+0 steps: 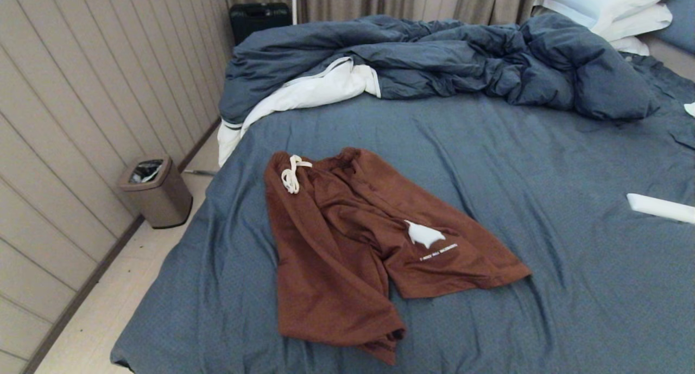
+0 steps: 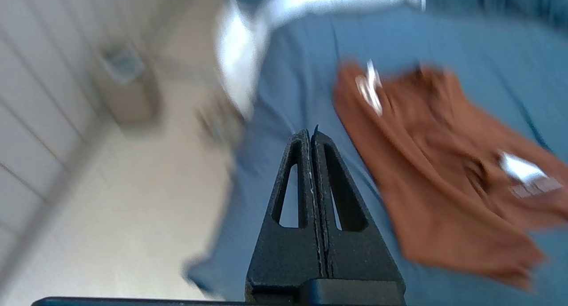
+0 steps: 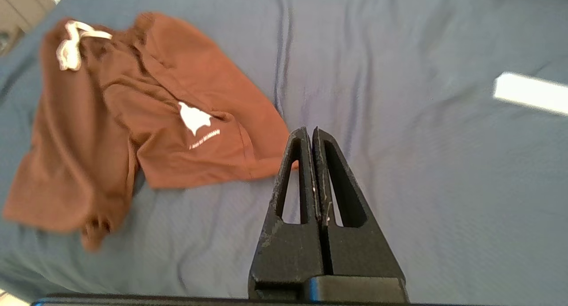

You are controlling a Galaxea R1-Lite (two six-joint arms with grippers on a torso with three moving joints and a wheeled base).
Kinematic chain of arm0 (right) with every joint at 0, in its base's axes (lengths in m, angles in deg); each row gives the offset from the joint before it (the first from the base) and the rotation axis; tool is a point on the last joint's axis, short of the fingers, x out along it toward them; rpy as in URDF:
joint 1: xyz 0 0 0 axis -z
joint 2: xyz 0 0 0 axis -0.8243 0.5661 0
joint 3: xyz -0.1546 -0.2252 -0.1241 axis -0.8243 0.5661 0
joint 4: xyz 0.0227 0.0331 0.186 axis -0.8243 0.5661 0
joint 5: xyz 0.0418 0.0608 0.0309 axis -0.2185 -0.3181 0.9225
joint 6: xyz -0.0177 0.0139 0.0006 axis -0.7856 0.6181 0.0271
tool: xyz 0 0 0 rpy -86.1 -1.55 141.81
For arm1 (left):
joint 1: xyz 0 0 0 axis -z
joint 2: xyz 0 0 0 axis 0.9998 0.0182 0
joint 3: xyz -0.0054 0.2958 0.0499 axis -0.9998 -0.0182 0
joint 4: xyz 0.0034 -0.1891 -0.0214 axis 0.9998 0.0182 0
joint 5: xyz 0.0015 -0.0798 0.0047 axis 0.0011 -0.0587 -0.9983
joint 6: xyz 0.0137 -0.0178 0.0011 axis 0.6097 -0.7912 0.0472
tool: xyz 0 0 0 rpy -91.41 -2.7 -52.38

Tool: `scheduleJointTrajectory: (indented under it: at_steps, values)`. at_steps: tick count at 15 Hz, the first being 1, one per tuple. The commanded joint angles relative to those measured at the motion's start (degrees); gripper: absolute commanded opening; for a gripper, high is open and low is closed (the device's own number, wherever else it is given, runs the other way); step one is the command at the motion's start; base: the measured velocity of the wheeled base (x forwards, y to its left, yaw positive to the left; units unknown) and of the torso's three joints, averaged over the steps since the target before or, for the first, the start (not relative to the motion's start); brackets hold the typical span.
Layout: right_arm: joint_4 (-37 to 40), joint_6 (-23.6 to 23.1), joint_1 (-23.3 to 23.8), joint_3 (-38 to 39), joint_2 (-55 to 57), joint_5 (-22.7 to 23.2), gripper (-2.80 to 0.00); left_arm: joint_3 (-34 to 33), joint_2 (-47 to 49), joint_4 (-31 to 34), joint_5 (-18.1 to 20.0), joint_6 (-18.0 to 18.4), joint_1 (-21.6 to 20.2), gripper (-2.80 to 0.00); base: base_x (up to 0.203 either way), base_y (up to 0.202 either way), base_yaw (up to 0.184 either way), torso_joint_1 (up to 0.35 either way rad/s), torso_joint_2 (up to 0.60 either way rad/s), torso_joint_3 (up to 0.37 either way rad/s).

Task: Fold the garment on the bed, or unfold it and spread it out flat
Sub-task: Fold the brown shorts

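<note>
Both grippers, left gripper (image 2: 312, 135) and right gripper (image 3: 309, 135), hover with fingers closed and empty; opening them before pinching the garment (image 1: 353, 243) at its waistband would serve best.

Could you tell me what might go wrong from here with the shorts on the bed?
The shorts lie rumpled, the legs spread apart, so a pinch could lift two layers together. The near leg's hem sits clear of the edge of the bed and is unlikely to slide off. Both the left gripper and right gripper are shut and must open first.
</note>
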Motion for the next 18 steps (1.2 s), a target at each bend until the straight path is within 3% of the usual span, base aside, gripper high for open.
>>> scheduleJointTrajectory:
  at_steps: [1, 4, 7, 9, 13, 18]
  values:
    - [0.8, 2.2, -0.6, -9.4, 25.2, 0.2, -2.80, 8.2, 22.1, 4.5, 3.3, -2.2, 0.0, -2.80, 0.000, 0.000, 0.000, 0.000, 0.00, 0.000]
    - [7.0, 8.4, -4.1, -26.6, 46.4, 0.5, -2.80, 15.1, 38.9, 7.2, 6.8, -5.0, 1.6, -2.80, 0.000, 0.000, 0.000, 0.000, 0.00, 0.000]
    - [17.0, 15.3, -9.0, -40.8, 59.7, 2.4, -2.80, 21.4, 53.4, 4.8, 8.1, -6.0, 6.7, -2.80, 0.000, 0.000, 0.000, 0.000, 0.00, 0.000]
    - [19.2, 17.8, -10.1, -41.4, 60.3, 7.2, -2.80, 26.7, 62.1, 0.0, 9.3, -6.2, 10.5, -2.80, 0.000, 0.000, 0.000, 0.000, 0.00, 0.000]
    - [18.9, 17.9, -10.2, -40.7, 56.6, 9.2, -2.80, 39.2, 74.0, -4.3, 13.5, -7.1, 16.7, -2.80, 0.000, 0.000, 0.000, 0.000, 0.00, 0.000]
    - [15.7, 16.4, -10.2, -39.3, 54.1, 10.6, -2.80, 47.6, 82.6, -4.6, 13.9, -9.2, 18.5, -2.80, 0.000, 0.000, 0.000, 0.000, 0.00, 0.000]
